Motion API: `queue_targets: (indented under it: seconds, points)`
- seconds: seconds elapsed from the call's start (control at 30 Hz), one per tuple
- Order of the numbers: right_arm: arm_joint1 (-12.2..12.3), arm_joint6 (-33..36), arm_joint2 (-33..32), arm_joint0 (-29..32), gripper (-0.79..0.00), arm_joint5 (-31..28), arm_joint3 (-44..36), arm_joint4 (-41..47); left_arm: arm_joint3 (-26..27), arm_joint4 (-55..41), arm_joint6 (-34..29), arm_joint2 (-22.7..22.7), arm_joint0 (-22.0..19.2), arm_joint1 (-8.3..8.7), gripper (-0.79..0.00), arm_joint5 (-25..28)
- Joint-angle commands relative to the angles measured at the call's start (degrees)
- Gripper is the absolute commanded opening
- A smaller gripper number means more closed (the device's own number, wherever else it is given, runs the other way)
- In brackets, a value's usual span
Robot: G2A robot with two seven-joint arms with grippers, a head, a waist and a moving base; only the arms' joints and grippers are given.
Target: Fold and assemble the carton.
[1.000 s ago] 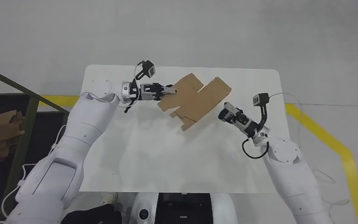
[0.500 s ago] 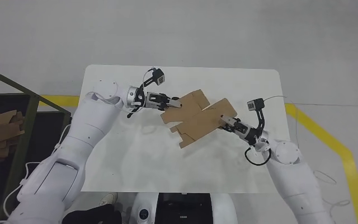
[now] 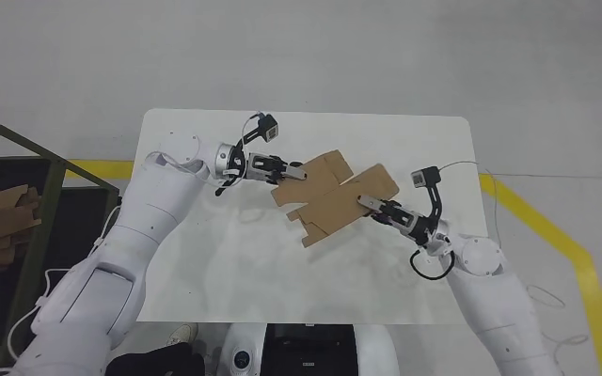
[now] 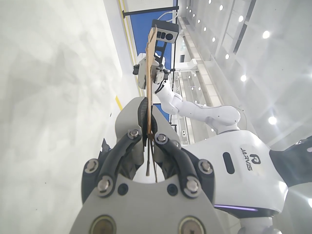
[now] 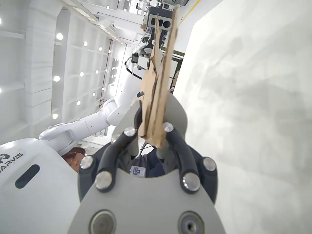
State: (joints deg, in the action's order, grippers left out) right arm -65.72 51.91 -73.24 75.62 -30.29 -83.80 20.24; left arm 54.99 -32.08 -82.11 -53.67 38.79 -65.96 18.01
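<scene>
A flat, unfolded brown carton (image 3: 329, 195) hangs above the middle of the white table (image 3: 235, 273), held by my left arm. My left gripper (image 3: 299, 175) is shut on its left edge; the left wrist view shows the carton (image 4: 149, 86) edge-on, pinched at my left gripper (image 4: 147, 125). At the carton's right side my right gripper (image 3: 369, 203) is closing on it. In the right wrist view the layered cardboard (image 5: 158, 86) runs edge-on out of my right gripper (image 5: 153, 127).
A dark green rack (image 3: 28, 188) with brown cardboard pieces (image 3: 14, 211) stands left of the table. Yellow floor tape (image 3: 541, 226) runs at the right. Bare table surface lies in front of and behind the carton.
My left gripper carried the carton rightward and toward the table's middle, then held still. My right gripper came in from the right and began closing on the carton's right side.
</scene>
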Motion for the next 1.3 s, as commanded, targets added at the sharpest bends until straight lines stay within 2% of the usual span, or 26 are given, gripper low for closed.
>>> queue_targets:
  seconds: [0.0,0.03,0.07,0.1,0.2,0.33,0.4,0.57,0.83,1.0,1.27]
  points:
    - [0.0,-0.4,0.1,-0.1,-0.785,0.5,-0.1,-0.3,-0.1,-0.3,0.5,-0.3,0.1,-0.03,-0.619,1.1]
    - [0.0,-0.5,0.1,-0.1,-0.785,0.6,-0.2,-0.2,-0.1,-0.9,0.5,-0.5,0.2,-0.06,-0.462,1.3]
    - [0.0,-0.8,0.1,-0.1,-0.785,0.7,-0.2,0.0,-0.2,-1.7,0.4,-0.7,0.4,-0.09,-0.071,1.3]
    - [0.0,-1.1,0.1,-0.1,-0.785,0.8,-0.4,0.2,-0.4,-2.3,0.4,-0.9,0.4,-0.11,0.000,1.0]
    - [0.1,-3.3,-0.5,0.0,-0.785,1.9,-0.7,0.0,-0.7,-4.3,1.9,-2.1,0.7,-0.10,0.000,1.6]
    - [0.0,-9.1,-1.7,1.1,-0.785,5.5,-2.4,0.5,-0.9,-4.0,11.5,-4.8,2.2,0.27,0.000,3.3]
    - [0.0,-11.8,-2.2,1.8,-0.785,7.6,-3.7,0.1,0.3,-4.3,16.2,-5.8,3.7,0.36,0.000,2.9]
    - [0.1,-19.9,-3.0,4.2,-0.785,12.1,-8.5,-5.7,4.3,-2.9,22.8,-5.7,6.8,0.23,0.000,0.8]
    - [-0.2,-26.7,-2.8,8.7,-0.785,15.9,-16.1,-7.4,7.8,-1.6,28.1,-3.5,8.5,-0.90,0.000,0.4]
    - [-0.2,-27.6,-2.8,10.6,-0.785,17.8,-17.9,-8.0,9.2,-1.1,28.9,-3.2,8.9,-1.30,0.000,2.0]
    - [-0.3,-28.3,-3.0,11.5,-0.785,18.8,-18.0,-7.4,9.8,-0.3,29.0,-2.3,8.9,-1.96,0.000,1.4]
